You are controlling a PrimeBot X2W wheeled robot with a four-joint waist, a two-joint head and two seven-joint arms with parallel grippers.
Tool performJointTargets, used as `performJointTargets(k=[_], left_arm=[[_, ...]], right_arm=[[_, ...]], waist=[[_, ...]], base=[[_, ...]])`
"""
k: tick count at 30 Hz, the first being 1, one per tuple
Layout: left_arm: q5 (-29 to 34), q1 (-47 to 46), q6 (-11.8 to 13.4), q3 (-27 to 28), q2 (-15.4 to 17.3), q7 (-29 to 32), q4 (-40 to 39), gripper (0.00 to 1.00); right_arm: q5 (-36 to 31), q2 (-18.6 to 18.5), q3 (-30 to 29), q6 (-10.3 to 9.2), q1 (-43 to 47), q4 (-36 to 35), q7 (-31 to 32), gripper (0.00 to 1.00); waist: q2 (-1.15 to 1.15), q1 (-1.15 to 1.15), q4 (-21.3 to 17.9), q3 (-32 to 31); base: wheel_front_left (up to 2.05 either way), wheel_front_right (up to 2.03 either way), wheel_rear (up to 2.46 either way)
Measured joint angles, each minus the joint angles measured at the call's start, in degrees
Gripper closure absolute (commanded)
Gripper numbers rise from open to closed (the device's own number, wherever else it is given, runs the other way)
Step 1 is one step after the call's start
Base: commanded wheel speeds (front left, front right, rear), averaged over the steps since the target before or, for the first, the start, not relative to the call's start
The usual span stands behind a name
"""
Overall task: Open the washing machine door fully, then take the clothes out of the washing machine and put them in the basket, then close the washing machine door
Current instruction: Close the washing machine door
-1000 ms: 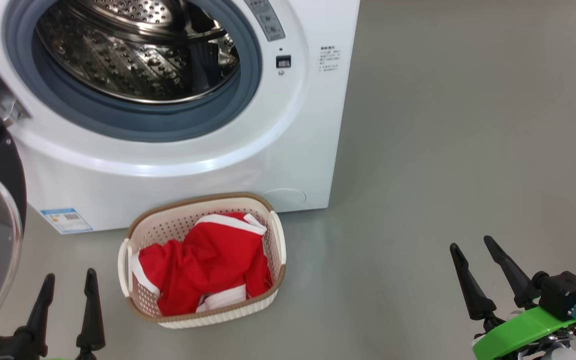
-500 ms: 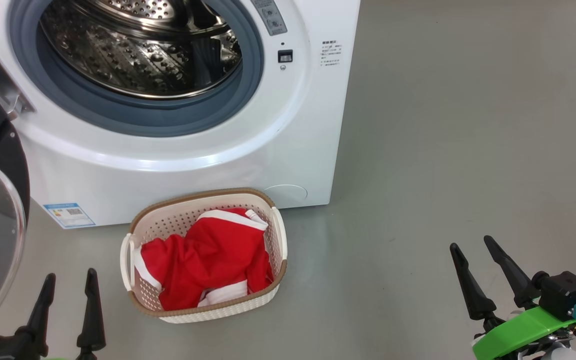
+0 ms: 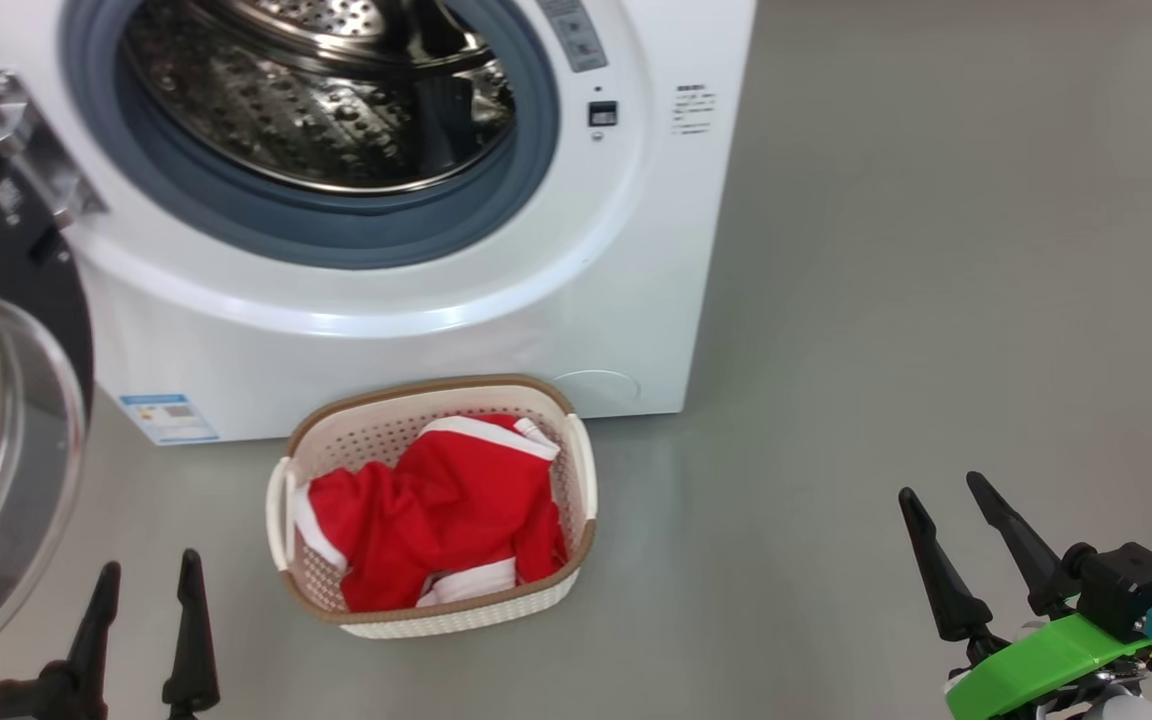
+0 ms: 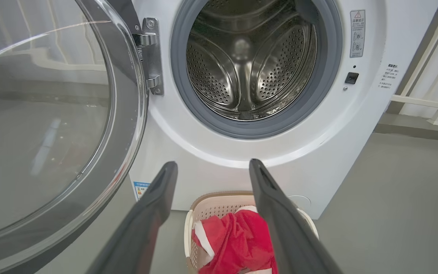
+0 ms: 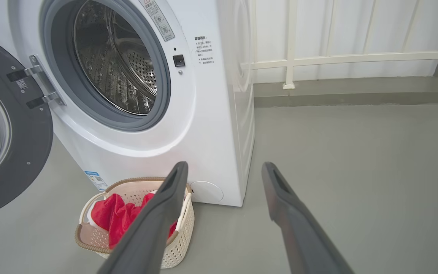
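Head view, near to far: the left gripper [image 3: 149,565] at 7 o'clock and the right gripper [image 3: 941,490] at 5 o'clock are both spread wide, nothing held. Past them, around 6 o'clock, the basket [image 3: 436,385] is parked just in front of the washer [image 3: 416,350], with the clothes [image 3: 436,510] piled inside it. Further back at 12, the drum [image 3: 336,110] looks emptied, as far as can be seen. The door [image 3: 46,290] is swung out at 9 o'clock. So opening and unloading can be called done, and only the door-shutting seems left.
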Motion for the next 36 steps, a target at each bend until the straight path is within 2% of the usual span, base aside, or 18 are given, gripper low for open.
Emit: performJointTargets(k=[10, 21, 36], left_arm=[[-0.2, 0.0, 0.0, 1.5, -1.3, 0.0, 2.8, 0.0], [-0.9, 0.0, 0.0, 1.4, -1.8, 0.0, 3.4, 0.0], [-4.7, 0.5, 0.8, -0.4, -1.9, 0.0, 4.0, 0.0]], right_arm=[[0.0, -1.4, 2.6, 0.0, -0.3, 1.0, 0.0, 0.0], [1.5, -2.4, 7.2, 0.0, -3.8, 3.2, 0.0, 0.0], [2.0, -3.8, 10.1, 0.0, -6.5, 5.1, 0.0, 0.0]], waist=[[0.0, 0.0, 5.9, -0.3], [0.0, 0.0, 15.6, -0.7], [0.0, 0.0, 28.4, -0.5]], base=[[0.0, 0.0, 0.0], [0.0, 0.0, 0.0], [0.0, 0.0, 0.0]])
